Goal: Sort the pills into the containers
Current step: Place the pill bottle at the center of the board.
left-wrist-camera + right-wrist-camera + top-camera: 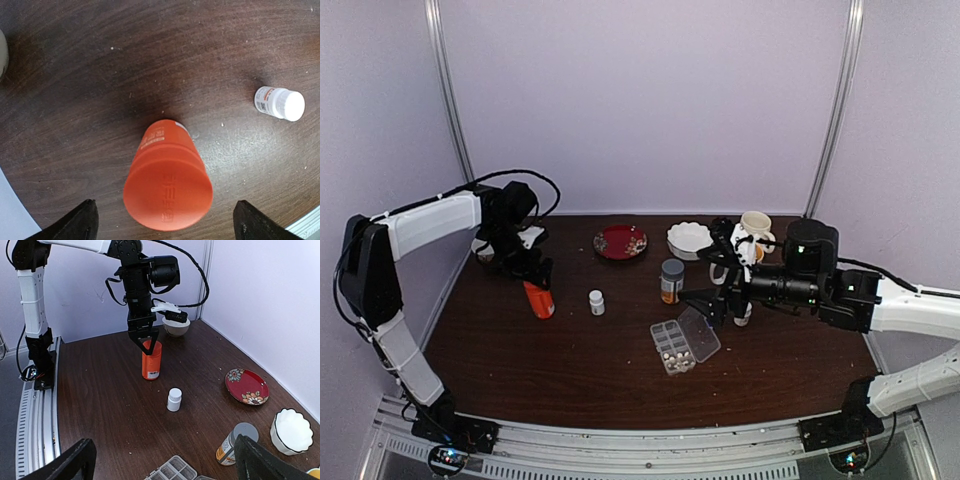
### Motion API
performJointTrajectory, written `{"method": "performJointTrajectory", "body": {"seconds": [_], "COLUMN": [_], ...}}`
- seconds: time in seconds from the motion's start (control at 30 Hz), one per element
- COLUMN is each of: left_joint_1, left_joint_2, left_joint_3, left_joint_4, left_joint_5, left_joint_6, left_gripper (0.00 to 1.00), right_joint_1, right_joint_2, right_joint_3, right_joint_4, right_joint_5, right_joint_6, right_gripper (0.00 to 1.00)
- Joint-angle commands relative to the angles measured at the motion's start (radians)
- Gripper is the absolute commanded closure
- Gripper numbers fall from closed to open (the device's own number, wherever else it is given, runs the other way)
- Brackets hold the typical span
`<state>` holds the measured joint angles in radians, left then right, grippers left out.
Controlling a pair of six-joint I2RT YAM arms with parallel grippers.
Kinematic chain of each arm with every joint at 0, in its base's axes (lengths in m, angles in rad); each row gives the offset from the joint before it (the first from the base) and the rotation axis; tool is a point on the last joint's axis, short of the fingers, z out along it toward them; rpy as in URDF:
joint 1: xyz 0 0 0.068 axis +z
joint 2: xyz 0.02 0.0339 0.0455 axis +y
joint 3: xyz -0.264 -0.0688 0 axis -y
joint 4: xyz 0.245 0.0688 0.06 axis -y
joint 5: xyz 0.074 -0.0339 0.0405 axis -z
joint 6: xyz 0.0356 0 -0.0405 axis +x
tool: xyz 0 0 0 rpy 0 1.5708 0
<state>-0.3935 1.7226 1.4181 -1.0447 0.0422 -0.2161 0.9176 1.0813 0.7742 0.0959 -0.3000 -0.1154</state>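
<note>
Our left gripper stands wide open and empty, straddling the upright orange bottle with a gap on each side. Our right gripper is spread wide too, holding nothing. What matters is the organizer box. It lies lower centre of the top view, just below and left of the right claw and well apart from the left one. The pills show whitish in its lower compartments, so we judge the right arm nearer.
</note>
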Motion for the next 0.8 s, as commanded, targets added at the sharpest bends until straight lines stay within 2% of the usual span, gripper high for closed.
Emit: {"method": "performJointTrajectory", "body": {"seconds": [0.0,0.17,0.3,0.5,0.77], "left_joint_1": [0.007,-0.004,-0.066,-0.111,-0.112], "left_joint_2": [-0.062,-0.139,-0.203,-0.236,-0.310], "left_joint_3": [-0.002,0.011,0.034,0.037,-0.078], "left_joint_4": [0.028,0.029,0.049,0.214,0.449], "left_joint_5": [0.005,-0.006,-0.109,-0.080,-0.112], "left_joint_6": [-0.009,-0.002,0.013,-0.060,-0.142], "left_gripper": [0.03,0.02,0.03,0.02,0.02], "right_joint_1": [-0.015,-0.018,-0.025,-0.036,-0.036], "right_joint_2": [0.007,0.009,-0.014,0.004,-0.071], "right_joint_3": [0.011,0.040,-0.014,0.043,-0.028], "right_joint_4": [-0.012,-0.053,0.003,-0.140,-0.130], "right_joint_5": [0.050,0.153,0.183,0.253,0.330], "right_joint_6": [0.066,0.172,0.190,0.242,0.318], "right_gripper": [0.00,0.00,0.00,0.02,0.01]}}
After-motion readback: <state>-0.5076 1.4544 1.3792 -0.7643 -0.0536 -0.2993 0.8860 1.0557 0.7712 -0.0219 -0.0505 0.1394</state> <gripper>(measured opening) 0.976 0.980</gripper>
